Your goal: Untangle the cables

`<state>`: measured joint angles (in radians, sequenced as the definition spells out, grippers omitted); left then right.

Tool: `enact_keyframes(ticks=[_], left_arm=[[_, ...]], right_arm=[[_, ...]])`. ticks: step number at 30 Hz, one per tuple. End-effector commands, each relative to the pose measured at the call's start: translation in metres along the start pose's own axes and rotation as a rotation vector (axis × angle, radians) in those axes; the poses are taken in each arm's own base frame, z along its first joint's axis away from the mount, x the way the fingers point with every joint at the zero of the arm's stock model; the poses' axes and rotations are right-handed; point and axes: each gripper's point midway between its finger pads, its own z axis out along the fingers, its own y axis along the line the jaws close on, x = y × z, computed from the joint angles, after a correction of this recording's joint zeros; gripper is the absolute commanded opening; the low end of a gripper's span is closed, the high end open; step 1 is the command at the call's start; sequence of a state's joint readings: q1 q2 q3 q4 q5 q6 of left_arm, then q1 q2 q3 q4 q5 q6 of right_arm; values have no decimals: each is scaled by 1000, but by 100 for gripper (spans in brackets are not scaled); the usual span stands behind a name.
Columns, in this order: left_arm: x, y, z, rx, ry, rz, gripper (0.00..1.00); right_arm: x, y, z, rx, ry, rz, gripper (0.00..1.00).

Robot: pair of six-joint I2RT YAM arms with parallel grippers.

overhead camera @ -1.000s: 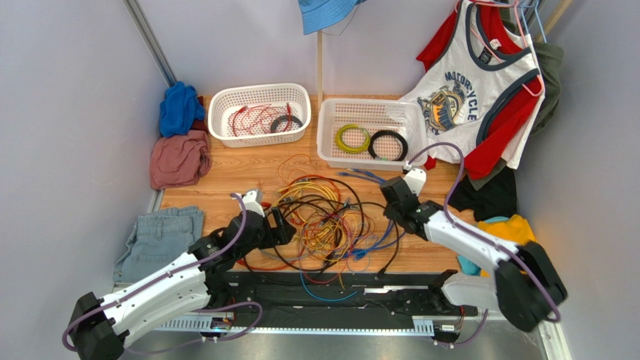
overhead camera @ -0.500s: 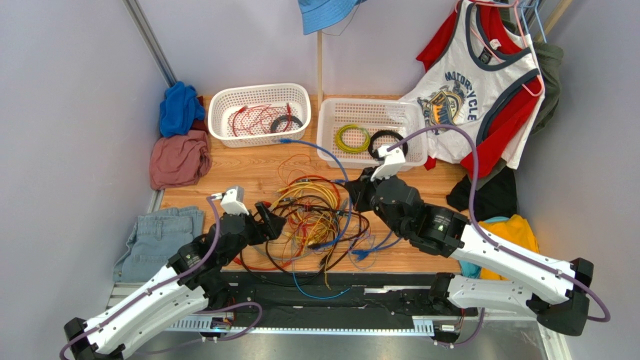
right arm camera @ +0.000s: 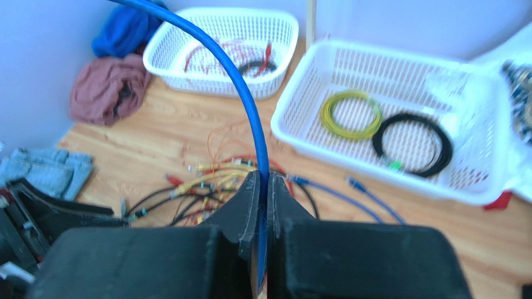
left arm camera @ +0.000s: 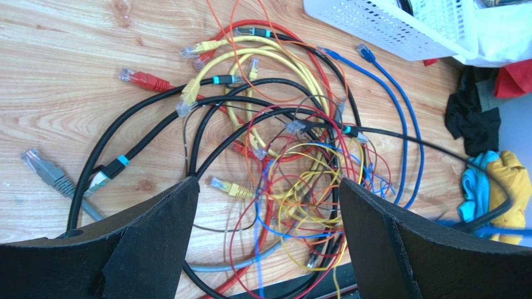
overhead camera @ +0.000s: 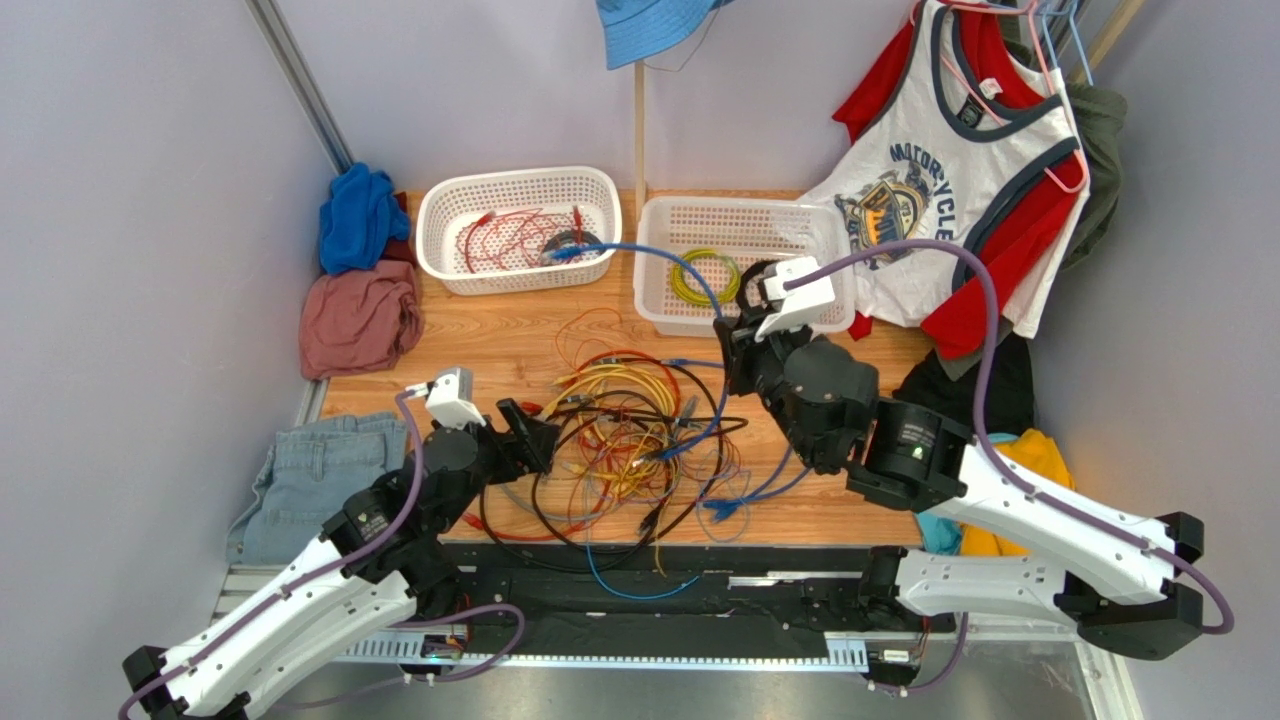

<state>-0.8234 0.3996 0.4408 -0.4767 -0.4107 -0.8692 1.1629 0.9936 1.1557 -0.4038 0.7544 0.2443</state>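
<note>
The cables (overhead camera: 631, 435) lie in a loose tangle of black, red, orange, yellow and blue cords on the wooden table between my arms. My right gripper (overhead camera: 729, 338) is raised above the tangle's far right side and is shut on a blue cable (overhead camera: 661, 258). That cable arcs up and left, and its plug end hangs by the left basket. In the right wrist view the blue cable (right arm camera: 237, 75) runs up out of the shut gripper (right arm camera: 263, 177). My left gripper (overhead camera: 526, 428) is open and empty at the tangle's left edge, low over the cables (left arm camera: 281, 156), with its jaws wide apart (left arm camera: 268, 187).
Two white baskets stand at the back. The left one (overhead camera: 451, 195) holds red cords and a black coil. The right one (overhead camera: 649, 300) holds yellow-green and black coiled rings. Clothes lie at the left (overhead camera: 358, 315), jeans at the near left (overhead camera: 323, 465), and shirts hang at the right (overhead camera: 947, 180). A black rail (overhead camera: 676, 578) runs along the near edge.
My right gripper has risen and moved back and left with the blue cable, drawing its free end up out of the tangle toward the left basket. My left gripper has drawn slightly left.
</note>
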Motion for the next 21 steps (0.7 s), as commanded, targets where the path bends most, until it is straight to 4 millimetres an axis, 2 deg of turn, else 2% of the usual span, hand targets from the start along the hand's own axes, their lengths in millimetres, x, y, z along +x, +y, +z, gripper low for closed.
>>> enact_keyframes(ticks=[1, 3, 4, 5, 6, 7, 12, 13, 17, 21], left_arm=[[-10, -5, -1, 13, -32, 5, 91], [-7, -6, 1, 26, -30, 21, 91], [-9, -9, 0, 42, -37, 17, 91], [-8, -9, 1, 46, -37, 24, 91], [-10, -10, 1, 51, -44, 23, 91], [-11, -12, 1, 60, -51, 24, 91], [-13, -14, 2, 69, -59, 38, 91], [-12, -14, 3, 63, -55, 41, 91], [-11, -14, 5, 57, -47, 47, 91], [-13, -18, 4, 73, -47, 42, 92]], right_arm=[[-50, -8, -7, 32, -98, -123, 0], [-44, -7, -3, 41, -64, -220, 0], [-27, -8, 3, 69, -3, -291, 0], [-24, -6, 4, 75, 15, -316, 0], [-8, -1, 11, 86, 58, -378, 0], [0, -6, 12, 135, 78, -427, 0], [54, 1, 23, 232, 179, -695, 0], [60, 1, 22, 245, 191, -713, 0], [60, 12, 19, 168, 203, -644, 0], [15, 28, -4, -44, 103, -396, 0]])
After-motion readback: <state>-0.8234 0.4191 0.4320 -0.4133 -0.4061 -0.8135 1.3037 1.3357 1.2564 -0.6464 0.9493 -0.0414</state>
